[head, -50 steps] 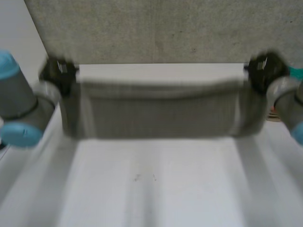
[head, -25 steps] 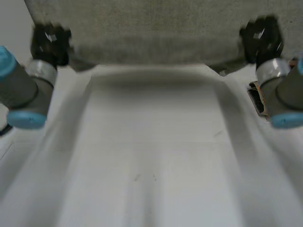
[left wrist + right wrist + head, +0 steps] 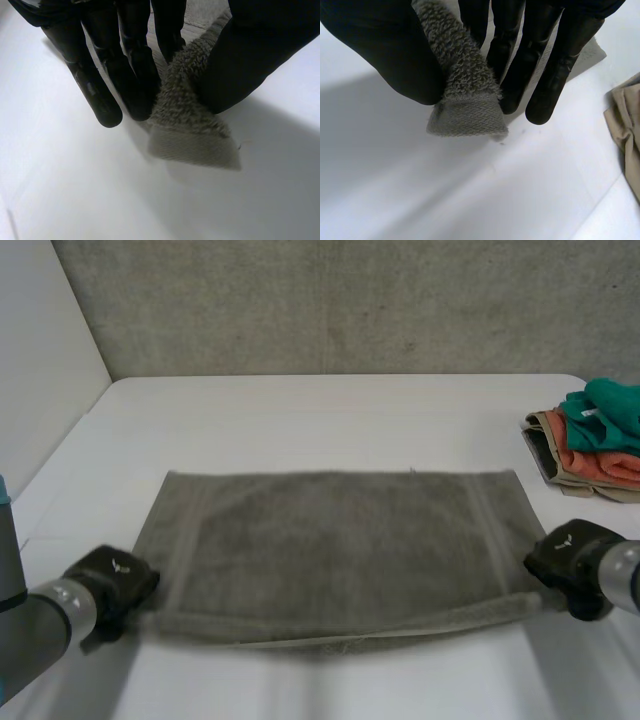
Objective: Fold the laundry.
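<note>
The fingers (image 3: 127,75) of the left hand (image 3: 112,580) are held straight and squeeze a corner of the grey towel (image 3: 340,550) against the thumb. That corner is pinched, and a small flap of its woven border pokes out past the fingertips, just over the white table (image 3: 300,410). The right hand (image 3: 565,555) has the same hold at the other end, with straight fingers and thumb nipping the towel's corner between them and the hem hanging out below. Both pinched corners are the towel's near ones, low over the table towards its near edge. Between the two hands the near edge of the towel runs slightly rolled and slack. The rest of the towel lies spread flat across the middle of the table, its far edge straight and roughly in line with the table's far edge. Close beside it, by the table's right edge, sits a pile of folded clothes (image 3: 590,440), teal on top, orange beneath, beige at the bottom. A grey wall (image 3: 330,300) stands behind the far edge.
</note>
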`<state>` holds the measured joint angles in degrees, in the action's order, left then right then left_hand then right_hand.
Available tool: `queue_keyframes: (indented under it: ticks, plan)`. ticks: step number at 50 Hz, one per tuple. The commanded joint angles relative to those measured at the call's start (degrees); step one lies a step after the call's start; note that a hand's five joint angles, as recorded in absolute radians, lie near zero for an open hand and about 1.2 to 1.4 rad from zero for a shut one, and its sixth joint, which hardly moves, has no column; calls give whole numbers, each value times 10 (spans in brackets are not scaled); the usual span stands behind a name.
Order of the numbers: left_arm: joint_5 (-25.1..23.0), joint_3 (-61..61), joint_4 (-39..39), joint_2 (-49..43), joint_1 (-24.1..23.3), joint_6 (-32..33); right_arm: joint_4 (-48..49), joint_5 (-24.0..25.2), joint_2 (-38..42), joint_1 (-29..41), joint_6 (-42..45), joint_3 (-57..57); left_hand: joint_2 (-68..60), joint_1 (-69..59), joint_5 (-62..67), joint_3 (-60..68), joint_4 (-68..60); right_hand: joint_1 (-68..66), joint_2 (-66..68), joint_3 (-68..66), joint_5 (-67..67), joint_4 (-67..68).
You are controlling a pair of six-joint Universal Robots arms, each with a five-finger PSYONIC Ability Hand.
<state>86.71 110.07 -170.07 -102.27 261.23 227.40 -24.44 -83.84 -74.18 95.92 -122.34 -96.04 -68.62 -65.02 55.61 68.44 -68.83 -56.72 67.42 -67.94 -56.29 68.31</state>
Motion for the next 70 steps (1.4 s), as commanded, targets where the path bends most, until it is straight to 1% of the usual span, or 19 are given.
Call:
queue_keyframes:
  ticks: [1,6,9,14,18,25,27,28,29,30,36,39,45,47,52,57,59,64,70]
  plan:
    - [4,-54,-57,-19,-13,-5,100,-7,32,-6,25,15,-114,-150,144,116,-112,-233,126,-121,-137,117]
    - [7,-127,-160,-89,-50,-51,204,-36,104,35,-16,77,-114,-150,144,116,-112,-233,126,-121,-137,117]
    - [7,-179,-205,-146,-63,-70,229,-53,137,50,-19,109,-114,-150,144,116,-112,-233,126,-121,-137,117]
    - [27,-270,-230,-231,-71,-74,261,-79,228,59,-19,196,-114,-150,144,116,-112,-233,126,-121,-137,117]
    - [54,-345,-234,-289,-86,-72,276,-82,277,60,-16,244,-114,-150,144,116,-112,-233,126,-121,-137,117]
    - [58,-412,-249,-333,-99,-77,324,-84,316,60,-23,290,-90,-126,121,92,-88,-233,126,-121,-137,117]
    - [57,-416,-258,-334,-103,-78,359,-85,318,61,-24,292,-22,-58,52,24,-20,101,-208,213,197,-217]
    - [58,-417,-268,-334,-106,-77,370,-88,318,61,-24,292,293,257,-263,-291,295,310,-417,422,405,-425]
    - [58,-416,-273,-334,-107,-73,387,-91,318,62,-23,292,536,500,-506,-534,538,467,-574,579,563,-583]
    - [58,-415,-278,-334,-109,-74,394,-93,317,64,-23,291,586,550,-556,-584,588,467,-574,579,563,-583]
    - [61,-405,-284,-326,-125,-79,400,-102,297,70,-42,285,586,550,-556,-584,588,467,-574,579,563,-583]
    - [61,-393,-283,-321,-126,-79,400,-102,265,68,-88,274,586,550,-556,-584,588,467,-574,579,563,-583]
    - [58,-335,-279,-244,-125,-95,396,-86,175,59,-200,231,586,550,-556,-584,588,467,-574,579,563,-583]
    - [57,-306,-279,-218,-125,-112,392,-80,148,59,-215,213,586,550,-556,-584,588,467,-574,579,563,-583]
    - [49,-235,-279,-146,-122,-148,359,-45,90,38,-229,132,586,550,-556,-584,588,467,-574,579,563,-583]
    - [15,-167,-286,-97,-118,-178,276,9,47,4,-234,47,586,550,-556,-584,588,467,-574,579,563,-583]
    - [-4,-147,-286,-87,-118,-185,263,24,46,-2,-237,25,586,550,-556,-584,588,467,-574,579,563,-583]
    - [-15,-128,-287,-85,-118,-187,274,52,48,-14,-236,-14,586,550,-556,-584,588,429,-536,542,525,-545]
    - [-16,-124,-287,-90,-116,-187,341,52,125,-21,-229,-14,586,550,-556,-584,588,404,-511,516,500,-520]
